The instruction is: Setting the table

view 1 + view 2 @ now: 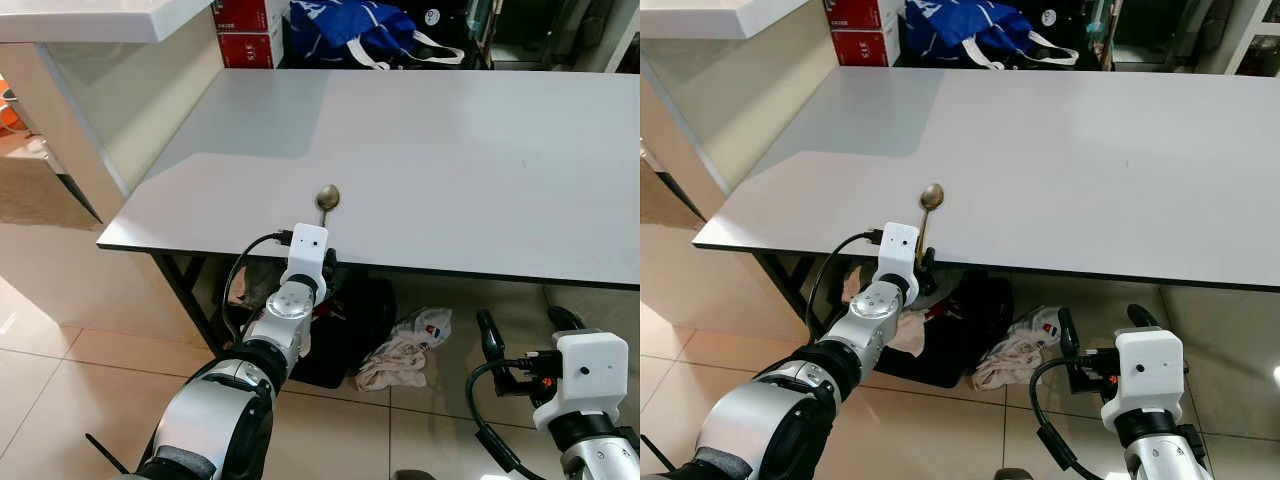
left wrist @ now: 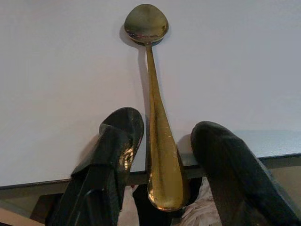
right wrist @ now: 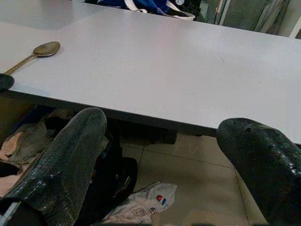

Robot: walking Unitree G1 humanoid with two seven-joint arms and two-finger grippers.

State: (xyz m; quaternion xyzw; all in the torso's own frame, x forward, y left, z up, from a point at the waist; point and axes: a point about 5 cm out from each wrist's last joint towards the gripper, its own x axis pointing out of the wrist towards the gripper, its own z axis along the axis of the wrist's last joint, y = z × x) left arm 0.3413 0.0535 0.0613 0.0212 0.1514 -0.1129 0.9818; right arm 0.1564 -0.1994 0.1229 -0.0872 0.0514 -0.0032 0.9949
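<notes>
A gold spoon point(image 1: 327, 199) lies on the grey table point(image 1: 450, 150) at its near edge, bowl pointing away from me. Its handle point(image 2: 160, 141) sticks out past the edge. My left gripper point(image 2: 164, 136) is open at the table's edge, one black finger point(image 2: 117, 141) on each side of the handle, with a gap showing on both sides. My right gripper point(image 1: 525, 325) hangs open above table height to the right, nothing between its fingers point(image 3: 70, 146). The spoon point(image 3: 44, 49) also shows in the right wrist view, off to the side on the tabletop.
A blue bag point(image 1: 360, 30) and red boxes point(image 1: 245, 30) stand beyond the table's far edge. A white counter point(image 1: 90, 15) stands at the left. Under the table lie a black bag point(image 1: 350, 330) and crumpled cloths point(image 1: 400, 355) on the tiled floor.
</notes>
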